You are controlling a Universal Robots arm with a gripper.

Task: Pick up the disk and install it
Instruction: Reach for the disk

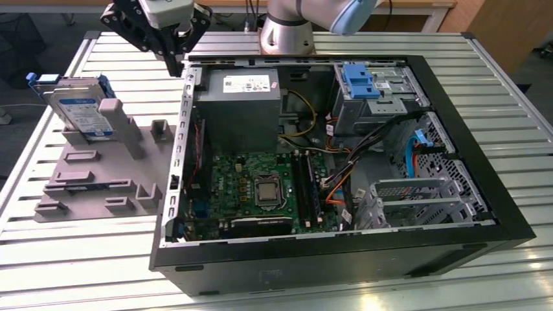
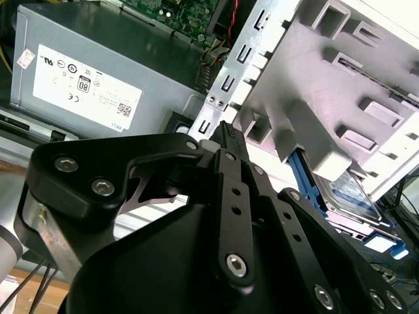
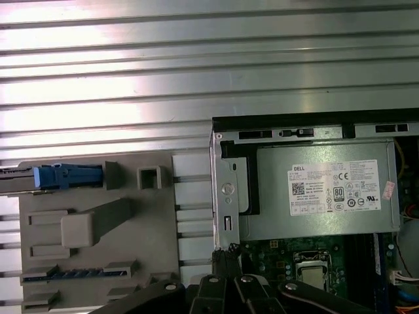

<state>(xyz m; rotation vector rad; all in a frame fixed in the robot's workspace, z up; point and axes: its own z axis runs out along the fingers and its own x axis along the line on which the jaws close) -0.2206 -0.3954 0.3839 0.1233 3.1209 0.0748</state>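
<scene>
Your jaws are pressed together with nothing between them, and the gripper (image 1: 176, 57) hangs over the table (image 1: 52, 259) at the back corner of the open computer case (image 1: 471, 217), between the case and the disk (image 1: 76, 107). In both wrist views the closed tips (image 2: 226, 129) (image 3: 226, 257) sit over the case's metal edge beside the power supply (image 1: 237, 97), so you are near the disk but not touching it. The disk stands on edge in the grey holder (image 1: 95, 178), well out to the exterior view's left of the case, leaning a little against an upright post (image 1: 118, 126). Set that way, both its flat faces and its upper edge are exposed, which I judge is meant to give the jaws a clean pinch from above. From the first wrist view you look straight down on it and see it as a thin blue-and-grey strip (image 3: 69, 175). In the second wrist view its silver face (image 2: 350, 196) peeks out behind the holder. Its blue side rails are already on, presumably so it can slide straight into a bay. The case lies on its side with the panel off, leaving the drive cage and its bare blue bracket (image 1: 361, 81) open from above. The pick has not yet been made.
</scene>
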